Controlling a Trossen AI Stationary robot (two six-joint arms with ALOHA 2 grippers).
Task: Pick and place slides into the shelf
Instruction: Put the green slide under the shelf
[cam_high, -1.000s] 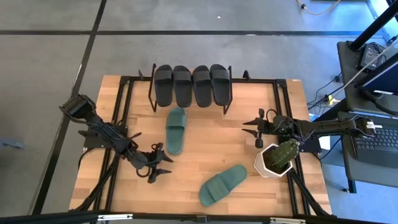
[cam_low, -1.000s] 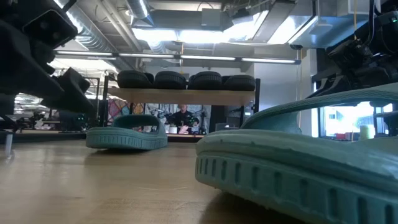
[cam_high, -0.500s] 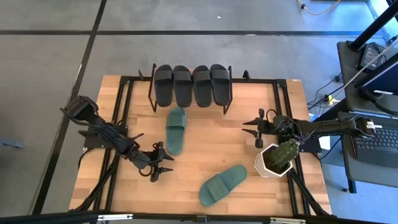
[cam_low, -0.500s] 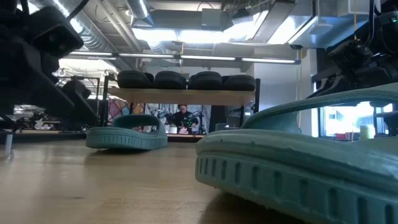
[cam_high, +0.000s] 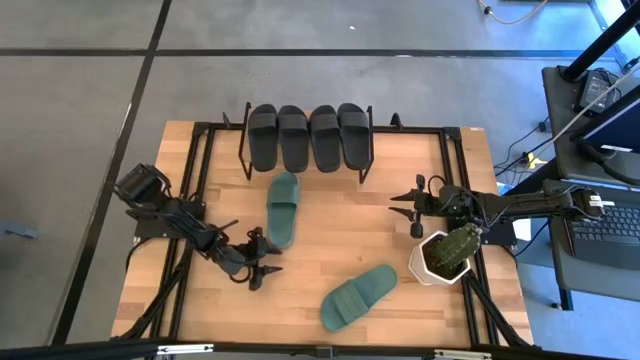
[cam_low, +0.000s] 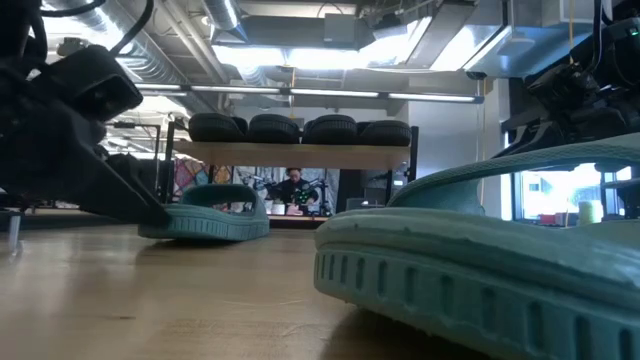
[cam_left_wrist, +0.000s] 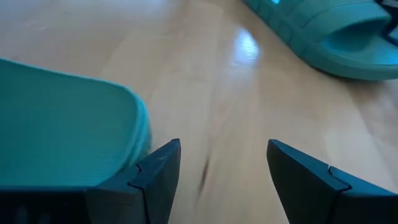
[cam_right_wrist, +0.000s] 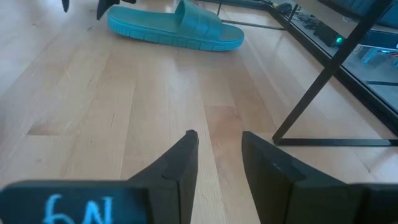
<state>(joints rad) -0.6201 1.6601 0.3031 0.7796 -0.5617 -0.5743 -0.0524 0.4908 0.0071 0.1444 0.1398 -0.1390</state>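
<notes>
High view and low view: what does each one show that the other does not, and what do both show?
Only the high view shows the potted cactus and the right end effector waiting beside it. Only the low view shows a person behind the table. Both show the open left end effector, four black slides on the shelf and the second teal slide.
</notes>
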